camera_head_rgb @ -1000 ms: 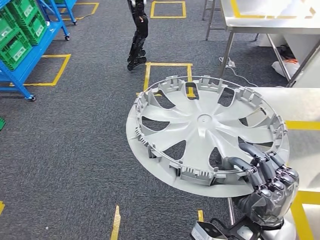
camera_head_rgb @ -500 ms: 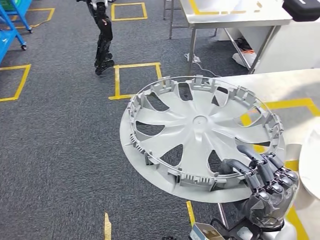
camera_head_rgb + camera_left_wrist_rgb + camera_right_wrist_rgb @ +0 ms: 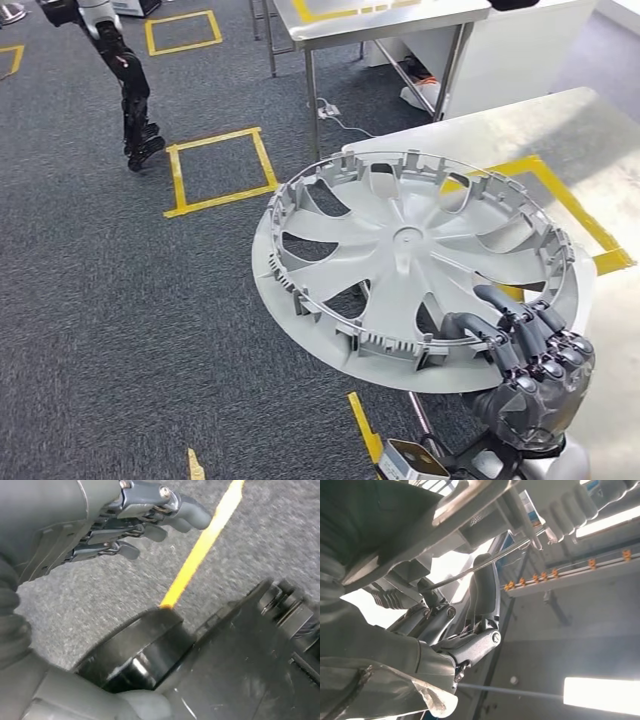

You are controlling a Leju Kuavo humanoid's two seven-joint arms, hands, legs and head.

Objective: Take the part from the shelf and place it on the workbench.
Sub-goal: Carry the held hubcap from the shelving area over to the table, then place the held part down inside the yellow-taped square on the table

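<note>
The part is a large silver wheel cover (image 3: 411,262), held level with its ribbed inner side up. My right hand (image 3: 528,375) grips its near right rim from below, dark fingers hooked over the edge. In the right wrist view the same hand (image 3: 444,630) curls around the cover's rim (image 3: 433,510). The cover hangs partly over the steel workbench (image 3: 596,130), whose top carries yellow tape lines. My left hand (image 3: 124,525) hangs over the grey carpet with its fingers spread and nothing in them.
A second steel table (image 3: 362,20) stands behind the workbench, with a white cabinet (image 3: 521,50) beside it. Another robot's dark legs (image 3: 132,95) stand at the far left by a yellow floor square (image 3: 219,170). Grey carpet lies to the left.
The whole view has swung to the right: the blue shelf with green bins has left the picture and the workbench has come under the cover. My right hand's grip is unchanged.
</note>
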